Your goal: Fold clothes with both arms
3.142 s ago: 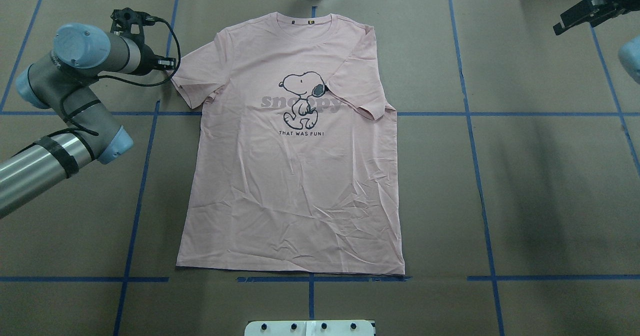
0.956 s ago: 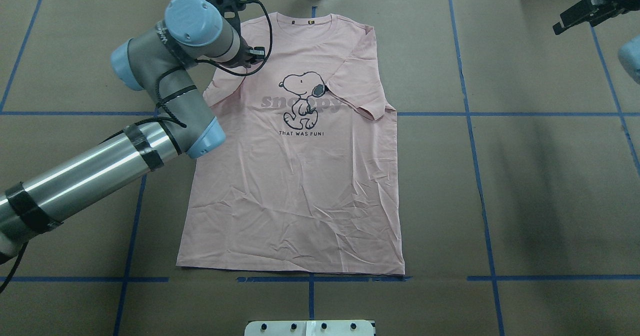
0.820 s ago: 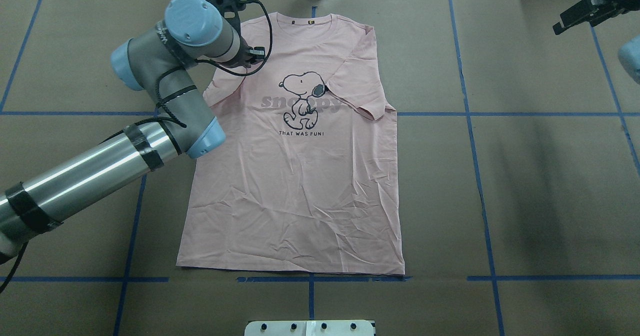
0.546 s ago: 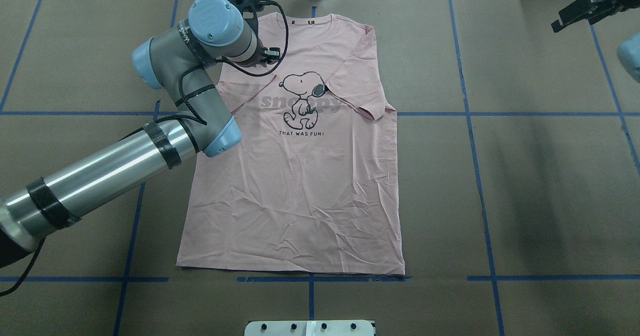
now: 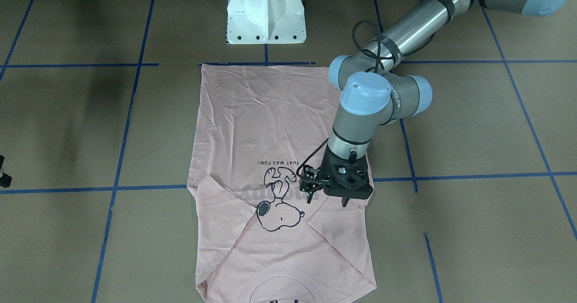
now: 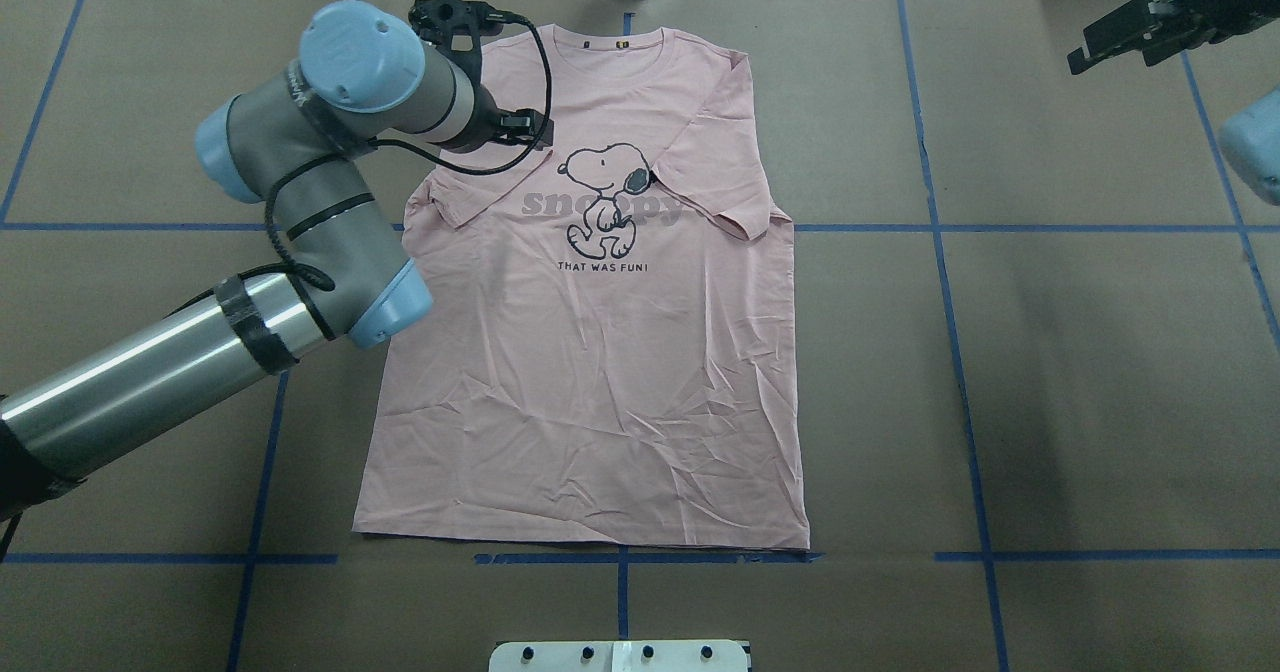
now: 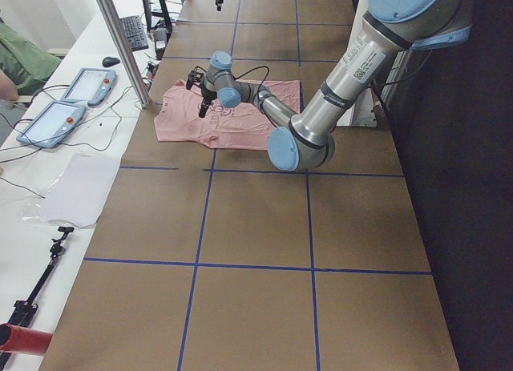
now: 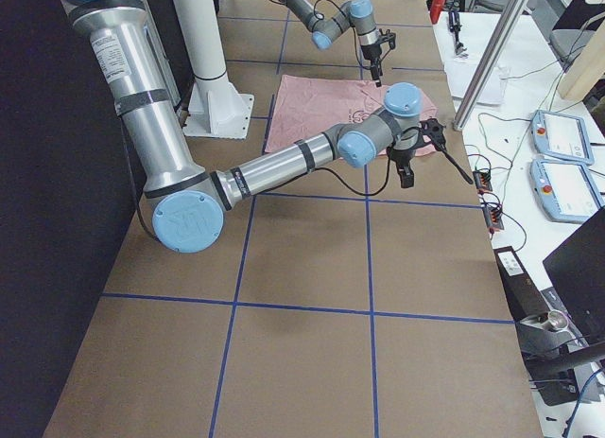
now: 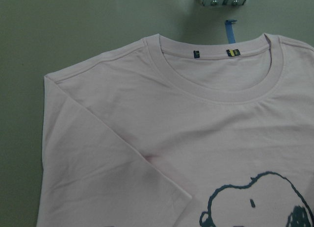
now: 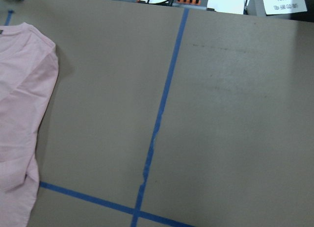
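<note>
T-shirt [image 6: 590, 372] flat, print up, mid-worktop [image 6: 1050, 352], both sleeves folded inward. Left hand [image 5: 345, 198] above folded sleeve on robot's left; open, empty. Right hand [image 6: 1095, 47] well apart, open, empty.

Matt cloth T-shirt [image 6: 600, 402], table cover [image 6: 1100, 352] prob. paper, left arm [image 6: 150, 382] glossy metal.

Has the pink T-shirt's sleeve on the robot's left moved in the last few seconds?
Yes. The sleeve now lies folded inward on the T-shirt, farther from the vertical blue tape line and nearer the cartoon dog.
</note>
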Robot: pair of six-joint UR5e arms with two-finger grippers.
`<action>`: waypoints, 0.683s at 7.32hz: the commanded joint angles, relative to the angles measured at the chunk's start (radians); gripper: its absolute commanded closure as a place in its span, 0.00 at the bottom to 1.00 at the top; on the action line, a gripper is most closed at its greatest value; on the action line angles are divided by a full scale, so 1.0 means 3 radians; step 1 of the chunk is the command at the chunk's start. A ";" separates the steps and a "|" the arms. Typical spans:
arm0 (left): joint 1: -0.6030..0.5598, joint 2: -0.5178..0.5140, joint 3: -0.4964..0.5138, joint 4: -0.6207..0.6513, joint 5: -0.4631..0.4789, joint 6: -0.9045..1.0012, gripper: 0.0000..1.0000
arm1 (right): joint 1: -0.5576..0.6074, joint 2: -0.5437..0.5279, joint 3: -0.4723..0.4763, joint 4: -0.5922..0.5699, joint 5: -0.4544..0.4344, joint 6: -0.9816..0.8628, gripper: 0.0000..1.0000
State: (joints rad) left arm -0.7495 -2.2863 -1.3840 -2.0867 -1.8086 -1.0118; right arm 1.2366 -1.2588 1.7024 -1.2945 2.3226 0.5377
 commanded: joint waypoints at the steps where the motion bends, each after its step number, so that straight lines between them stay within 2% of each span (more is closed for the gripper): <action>1: 0.0079 0.0541 -0.0924 0.0169 -0.0117 -0.0032 0.00 | -0.0616 -0.0531 0.0993 -0.0026 -0.0498 0.0928 0.00; 3: 0.0268 0.1201 -0.1672 0.0165 -0.0087 -0.0246 0.00 | -0.1505 -0.0793 0.1538 -0.0026 -0.1148 0.2129 0.00; 4: 0.0375 0.1427 -0.1914 0.0160 -0.0072 -0.0369 0.00 | -0.2005 -0.0906 0.1738 -0.0026 -0.1576 0.2691 0.00; 5: 0.0559 0.1793 -0.2174 0.0135 0.0176 -0.0547 0.00 | -0.2587 -0.1003 0.1841 -0.0031 -0.2153 0.3269 0.02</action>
State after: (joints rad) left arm -0.6386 -1.8689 -1.9359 -2.0401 -1.8141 -1.1170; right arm 0.6642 -1.5196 2.1973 -1.3027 1.8667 1.3023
